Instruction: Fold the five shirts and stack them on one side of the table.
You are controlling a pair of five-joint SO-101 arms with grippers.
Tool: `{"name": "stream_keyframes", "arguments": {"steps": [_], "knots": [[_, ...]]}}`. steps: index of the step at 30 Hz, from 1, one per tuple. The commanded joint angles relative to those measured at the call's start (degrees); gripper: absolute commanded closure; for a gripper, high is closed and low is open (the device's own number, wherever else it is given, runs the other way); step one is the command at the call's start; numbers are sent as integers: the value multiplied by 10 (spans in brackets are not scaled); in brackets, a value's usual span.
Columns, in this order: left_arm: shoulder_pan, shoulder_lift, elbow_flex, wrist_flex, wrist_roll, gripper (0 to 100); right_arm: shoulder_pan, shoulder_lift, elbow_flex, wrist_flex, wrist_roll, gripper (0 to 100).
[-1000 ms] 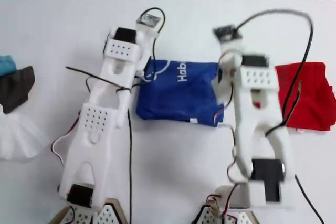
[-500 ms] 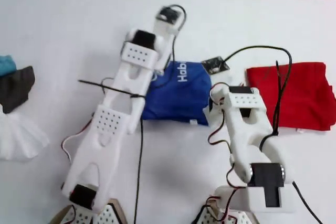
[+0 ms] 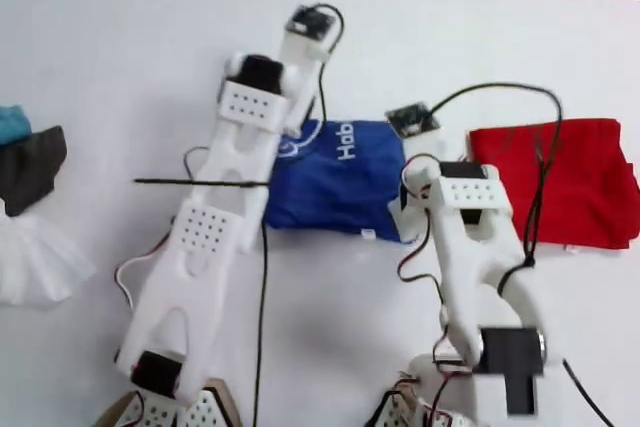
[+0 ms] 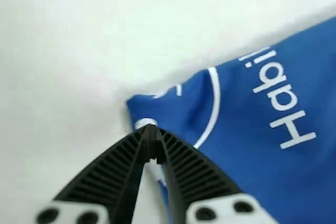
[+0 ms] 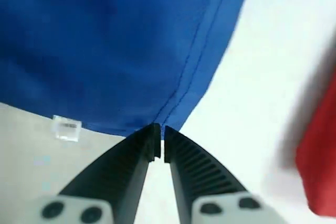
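A folded blue shirt [image 3: 340, 182] with white print lies flat in the middle of the table. My left gripper [image 3: 291, 137] is at its far left corner; in the left wrist view the left gripper [image 4: 151, 134] is shut with its tips on the blue shirt's [image 4: 252, 129] edge. My right gripper [image 3: 410, 215] sits at the near right corner; the right gripper [image 5: 158, 129] is shut on the hem corner of the blue shirt [image 5: 105, 45]. A folded red shirt [image 3: 570, 182] lies to the right. Teal [image 3: 12, 123], black [image 3: 30, 167] and white [image 3: 35, 257] shirts lie crumpled at the left edge.
Black cables [image 3: 530, 177] from the right arm hang over the red shirt. A thin dark cable [image 3: 190, 182] juts out leftward from the left arm. The white table [image 3: 130, 57] has bare room behind and in front of the blue shirt.
The right arm has pulled back from the blue shirt's far right corner to its near right corner. The left arm shifted only slightly near the far left corner.
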Motion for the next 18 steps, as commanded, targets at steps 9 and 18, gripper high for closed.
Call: {"name": "stream_keyframes", "arguments": {"steps": [9,18], "knots": [[-149,-271,192,15,-12,975,-10,-42,-156,52,-39,761],[-193,-560,647,-62,-6,974,-12,240,-338,115,-70,731]]}}
